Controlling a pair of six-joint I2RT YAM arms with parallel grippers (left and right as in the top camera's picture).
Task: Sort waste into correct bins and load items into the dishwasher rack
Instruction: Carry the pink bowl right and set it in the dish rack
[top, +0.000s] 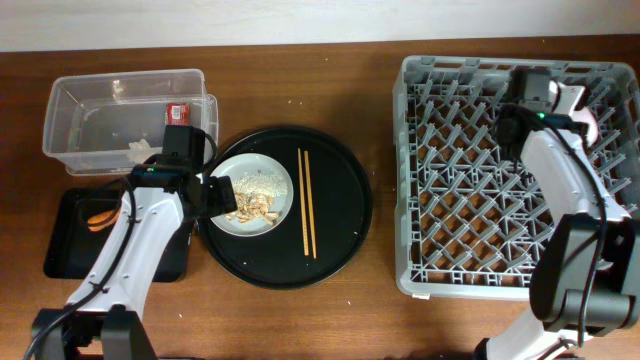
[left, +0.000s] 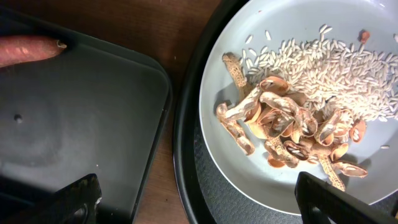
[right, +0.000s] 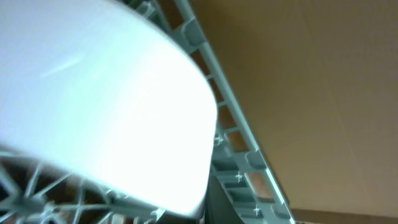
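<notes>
Grey plastic rack (top: 470, 230): from overhead I see it filling the right side of the table, from the far edge almost to the near edge.
Right gripper (top: 572, 108): over the rack's far right corner. I cannot tell from here how wide its fingers stand.
Clear tub (top: 70, 100): far left corner, with the red wrapper (top: 178, 113) and the white tissue (top: 140, 151) inside.
Black tray (top: 70, 250): along the left edge, on the near side of the tub, with the carrot piece (top: 100, 216) in it.
Round tray (top: 340, 200): mid-table. It carries the plate (top: 262, 168) and the chopsticks (top: 307, 203), which lie side by side to the right of the plate.
Left gripper (top: 215, 195): over the plate's left rim.
Fingertips (left: 78, 199), left wrist: spread wide and gripping nothing, one over the black tray and the other over the plate.
Plate contents, left wrist: rice (left: 336, 68) heaped beside curled beige scraps (left: 286, 124).
White bowl (right: 106, 106), right wrist: blurred and filling most of my view, against the rack's wall. The fingertips are in frame at the bottom, closed.
</notes>
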